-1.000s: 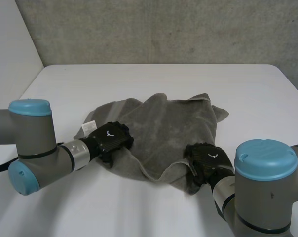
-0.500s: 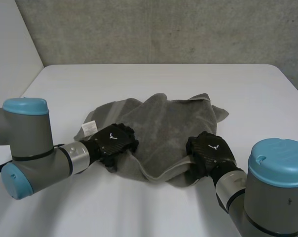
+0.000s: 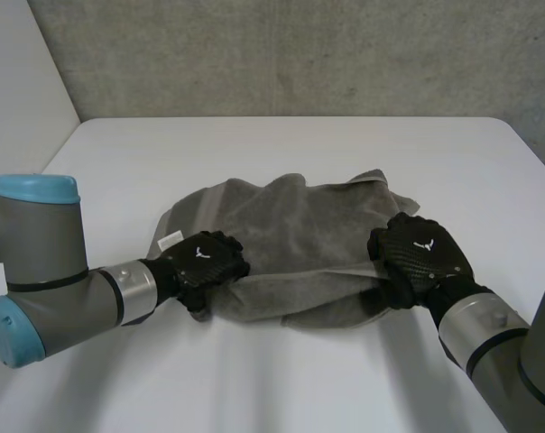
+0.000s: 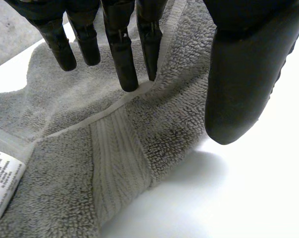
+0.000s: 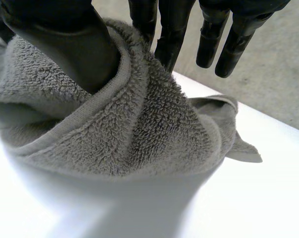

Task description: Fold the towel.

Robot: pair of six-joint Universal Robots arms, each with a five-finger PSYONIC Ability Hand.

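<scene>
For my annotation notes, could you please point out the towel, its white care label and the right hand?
towel (image 3: 290,225): head view, grey middle.
white care label (image 4: 3,181): left wrist view, printed face.
right hand (image 3: 421,257): head view, back of hand.

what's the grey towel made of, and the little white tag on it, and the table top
The grey towel looks like terry cloth, likely cotton: fuzzy looped pile, with a flat ribbed woven band. The white tag is thin, printed fabric or satin ribbon, hard to tell which. The white table looks smooth and hard, perhaps laminate.
</scene>
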